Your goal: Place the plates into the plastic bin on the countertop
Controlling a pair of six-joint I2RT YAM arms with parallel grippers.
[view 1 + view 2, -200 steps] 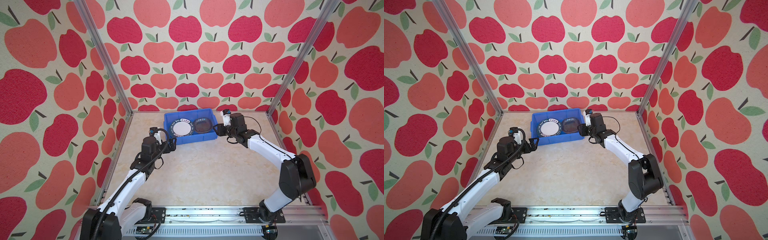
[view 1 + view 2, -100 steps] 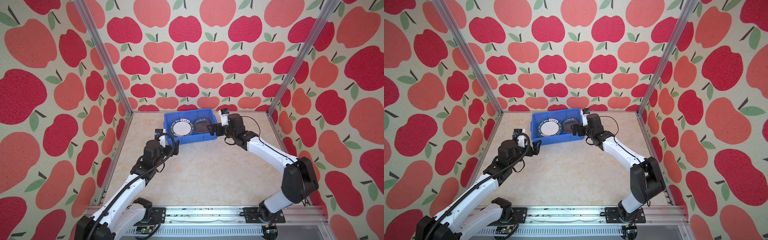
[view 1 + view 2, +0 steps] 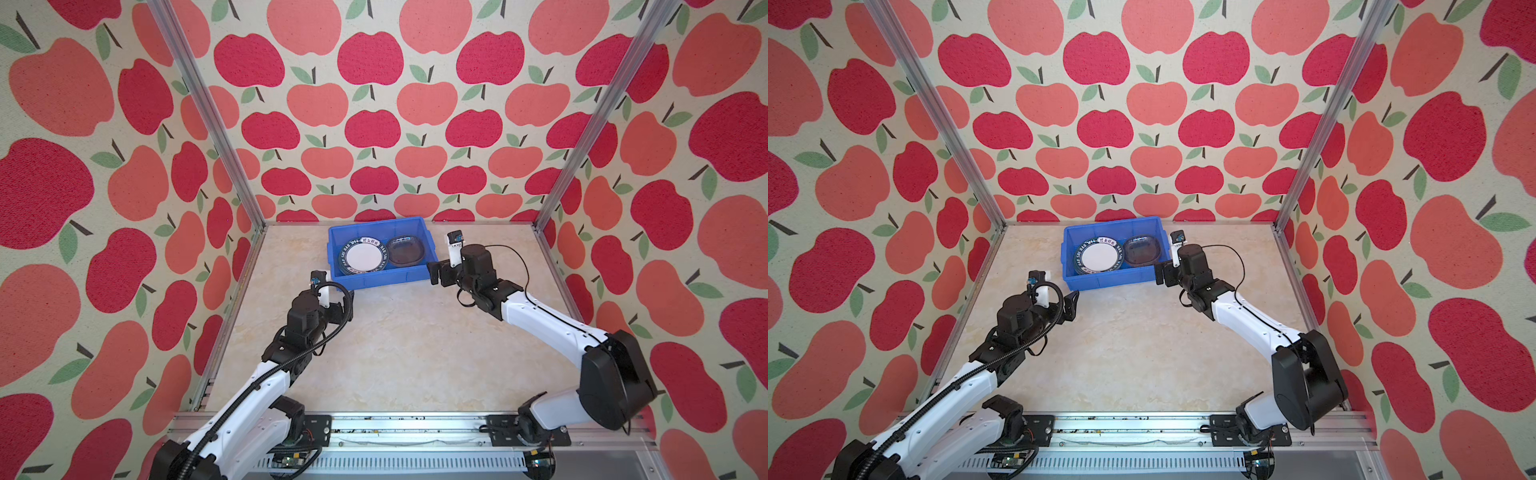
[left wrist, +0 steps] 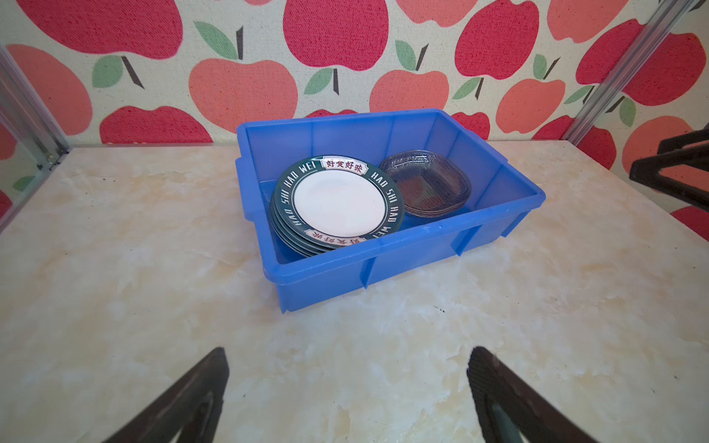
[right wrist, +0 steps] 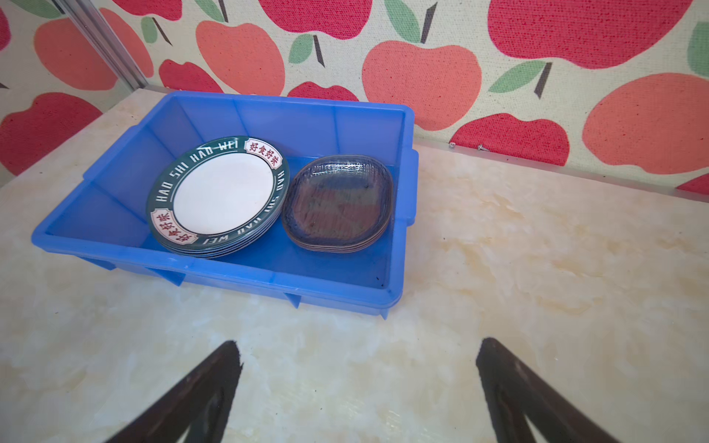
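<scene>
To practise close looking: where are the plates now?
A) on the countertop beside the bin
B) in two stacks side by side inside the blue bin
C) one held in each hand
B: the green-rimmed round stack and the grey glass stack sit side by side inside the blue bin.

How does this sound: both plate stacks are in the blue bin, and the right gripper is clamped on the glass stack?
No. The round stack and the glass stack are in the blue bin, but the right gripper is open and empty, short of the bin, as the right wrist view shows.
</scene>
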